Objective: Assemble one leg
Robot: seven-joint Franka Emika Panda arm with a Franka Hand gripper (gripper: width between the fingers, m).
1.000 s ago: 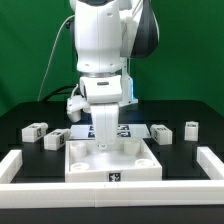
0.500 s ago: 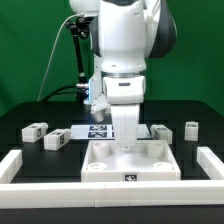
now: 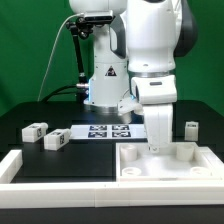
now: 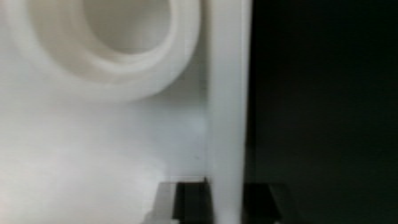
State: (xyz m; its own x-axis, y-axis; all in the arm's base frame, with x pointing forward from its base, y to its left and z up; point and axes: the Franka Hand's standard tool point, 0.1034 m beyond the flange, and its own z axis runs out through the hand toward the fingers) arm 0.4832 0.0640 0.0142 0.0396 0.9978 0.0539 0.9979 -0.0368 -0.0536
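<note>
Judging by the gripper (image 3: 155, 147) clamped on the wall of the tabletop (image 3: 190, 170), placement is in hand; a leg (image 3: 35, 130) must be fetched next.

PANDA AT WORK: A glossy white robot arm of rounded plastic shells (image 3: 150, 40) fills the exterior view, with a dark grey band (image 3: 186, 30) wrapping its upper joint. A boxy white wrist block (image 3: 156, 95) sits above the claw (image 3: 157, 140), whose dark fingertips (image 4: 189, 205) appear blurred in the wrist view. Behind, the arm's white domed base (image 3: 105, 75) bears a small dark mark, with a blue glow (image 3: 90, 92) at its side. A thin light grey cable (image 3: 80, 55) drops from a black bracket (image 3: 85, 20) beside the base.
</note>
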